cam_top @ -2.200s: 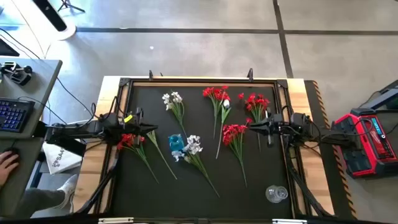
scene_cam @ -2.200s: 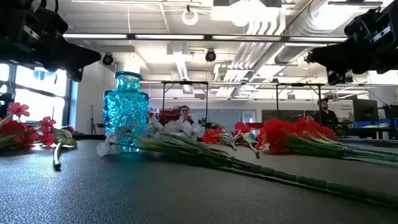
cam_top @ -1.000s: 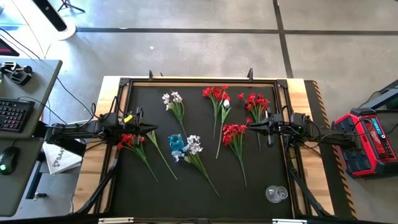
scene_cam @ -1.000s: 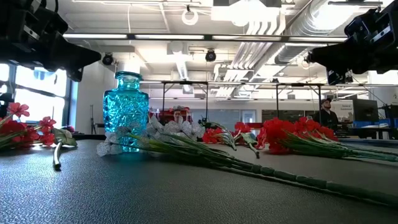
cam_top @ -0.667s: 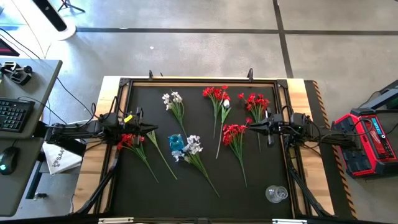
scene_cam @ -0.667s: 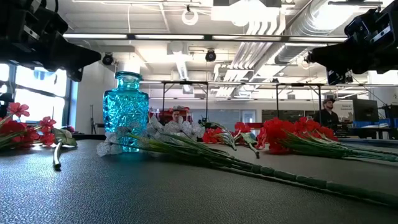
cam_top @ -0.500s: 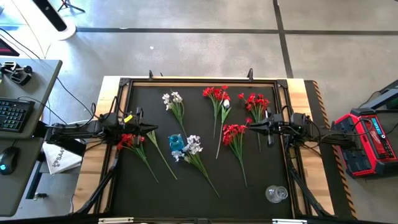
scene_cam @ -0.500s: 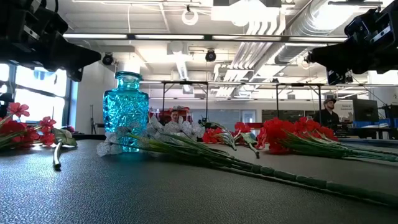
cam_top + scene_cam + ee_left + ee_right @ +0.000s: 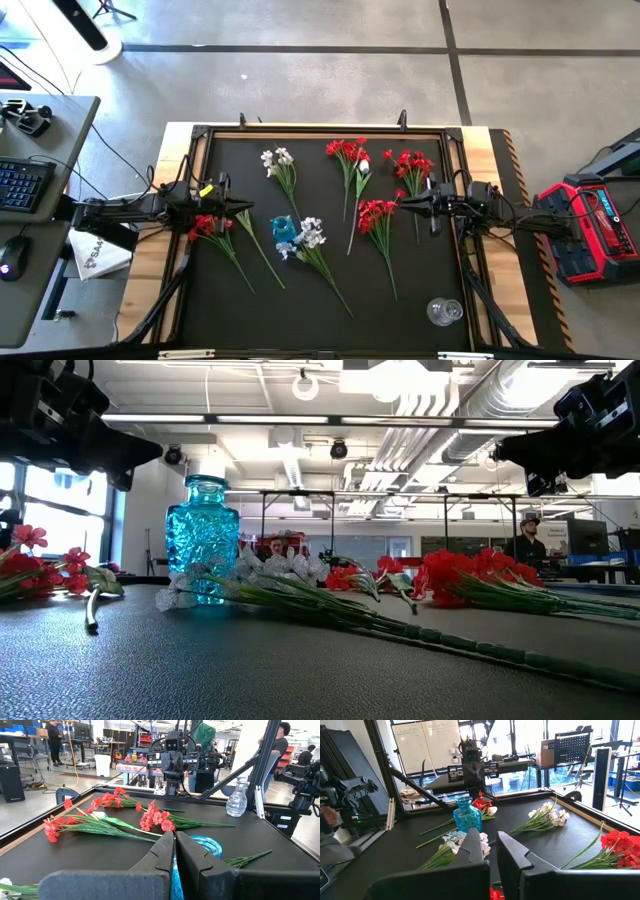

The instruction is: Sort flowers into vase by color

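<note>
We hover with the left gripper [image 9: 247, 209] pressed together and the right gripper parted, both empty, at the mat's [image 9: 400, 310] left and right edges. Flowers [image 9: 378, 215] lie scattered mid-mat around the blue vase [image 9: 283, 231]. Sorting hasn't begun; next we open over a stem.

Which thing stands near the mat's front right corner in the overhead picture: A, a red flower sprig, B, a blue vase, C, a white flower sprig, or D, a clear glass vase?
D: the clear glass vase stands alone there, while the blue vase is nearer the middle among the sprigs.
</note>
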{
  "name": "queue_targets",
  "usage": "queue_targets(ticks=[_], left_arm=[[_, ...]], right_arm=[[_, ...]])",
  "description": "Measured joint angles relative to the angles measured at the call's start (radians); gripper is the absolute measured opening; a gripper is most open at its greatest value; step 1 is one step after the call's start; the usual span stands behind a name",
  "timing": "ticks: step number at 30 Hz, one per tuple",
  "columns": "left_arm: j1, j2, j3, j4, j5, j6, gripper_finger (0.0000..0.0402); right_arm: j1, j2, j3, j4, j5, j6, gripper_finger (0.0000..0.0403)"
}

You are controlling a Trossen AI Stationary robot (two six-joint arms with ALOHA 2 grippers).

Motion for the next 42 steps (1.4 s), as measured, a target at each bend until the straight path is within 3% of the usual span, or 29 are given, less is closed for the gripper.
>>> queue_targets(ticks=[5,12,17,24,29,34,39,42], left_arm=[[0.0,0.0,0.0,0.014,-0.01,-0.026,0.0007],[0.0,0.0,0.0,0.171,-0.107,-0.029,0.0007],[0.001,-0.001,0.0,0.2,-0.108,0.047,0.0007],[0.001,0.0,0.0,0.196,-0.099,0.166,0.0007],[0.001,0.0,0.0,0.19,-0.1,0.248,0.0007],[0.001,0.0,0.0,0.188,-0.1,0.255,0.0007],[0.001,0.0,0.0,0.188,-0.1,0.291,0.0007],[0.001,0.0,0.0,0.188,-0.1,0.298,0.0007]], right_arm=[[0.0,0.0,0.0,0.0,0.0,0.0,0.0003],[0.0,0.0,0.0,0.0,0.0,0.0,0.0003],[0.0,0.0,0.0,0.0,0.0,-0.005,0.0003],[0.0,0.0,0.0,0.0,0.003,-0.525,0.0003],[0.0,0.0,0.0,0.006,-0.005,-0.708,0.0003],[0.004,0.0,0.0,0.229,-0.136,-0.485,0.0003],[0.004,0.0,0.0,0.581,-0.068,-0.113,0.0003],[0.004,0.006,0.009,0.638,-0.021,0.006,0.0003]])
